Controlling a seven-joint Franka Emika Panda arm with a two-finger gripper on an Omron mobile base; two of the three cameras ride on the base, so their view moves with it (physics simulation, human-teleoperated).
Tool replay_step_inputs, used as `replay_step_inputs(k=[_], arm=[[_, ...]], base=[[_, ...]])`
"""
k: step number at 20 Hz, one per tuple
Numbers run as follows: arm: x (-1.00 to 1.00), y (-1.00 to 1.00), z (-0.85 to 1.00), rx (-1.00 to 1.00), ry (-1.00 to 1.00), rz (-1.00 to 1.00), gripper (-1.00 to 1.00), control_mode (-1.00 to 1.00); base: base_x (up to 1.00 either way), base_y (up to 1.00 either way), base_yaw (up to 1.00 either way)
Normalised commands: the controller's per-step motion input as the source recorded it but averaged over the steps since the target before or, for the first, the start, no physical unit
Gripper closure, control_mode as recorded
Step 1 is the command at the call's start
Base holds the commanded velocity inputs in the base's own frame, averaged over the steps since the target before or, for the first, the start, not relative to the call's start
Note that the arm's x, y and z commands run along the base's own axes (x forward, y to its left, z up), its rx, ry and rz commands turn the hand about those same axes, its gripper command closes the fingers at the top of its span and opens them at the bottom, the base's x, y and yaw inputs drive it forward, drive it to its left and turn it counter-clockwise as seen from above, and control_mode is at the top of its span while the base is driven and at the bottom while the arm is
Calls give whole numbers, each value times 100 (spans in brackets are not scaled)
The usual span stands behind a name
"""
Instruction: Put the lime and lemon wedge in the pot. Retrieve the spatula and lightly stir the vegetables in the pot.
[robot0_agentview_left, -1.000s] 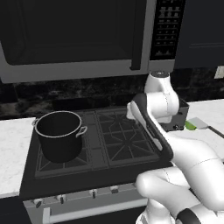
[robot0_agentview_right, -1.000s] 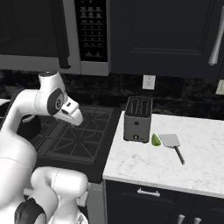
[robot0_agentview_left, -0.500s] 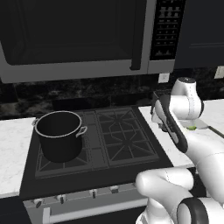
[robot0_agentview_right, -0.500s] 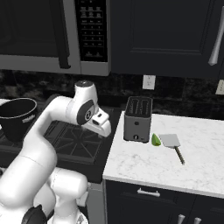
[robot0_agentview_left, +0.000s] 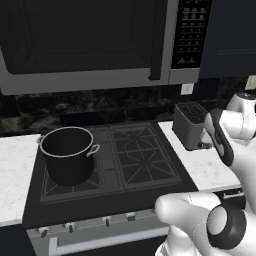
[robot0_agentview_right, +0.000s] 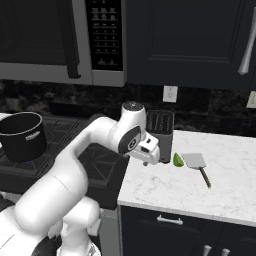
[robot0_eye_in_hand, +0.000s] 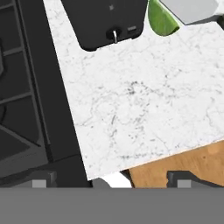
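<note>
1. Pot (robot0_agentview_right: 21, 135) sits on stove, far left, w/ mouth up, ready to receive items.
2. Pincer (robot0_agentview_right: 148, 161) jaws apart, holding nothing, above desk (robot0_agentview_right: 235, 175) edge.
3. Lime (robot0_agentview_right: 178, 160) lies beside spatula (robot0_agentview_right: 196, 162) blade, right of toaster (robot0_agentview_right: 161, 129).

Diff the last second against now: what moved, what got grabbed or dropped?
The arm swung right, off the stove and over to the marble counter; its gripper, open and empty, now hangs beside the toaster. Nothing grabbed, nothing dropped. Pot, lime and spatula sit where they were.
</note>
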Motion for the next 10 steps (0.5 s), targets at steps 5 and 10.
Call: replay_step_inputs(k=[5, 10], arm=[[8, -100, -15, 0, -2, 18, -100, -100], [26, -93, -5, 0, -1, 15, -100, -100]], base=[[0, 0, 0], [0, 0, 0]])
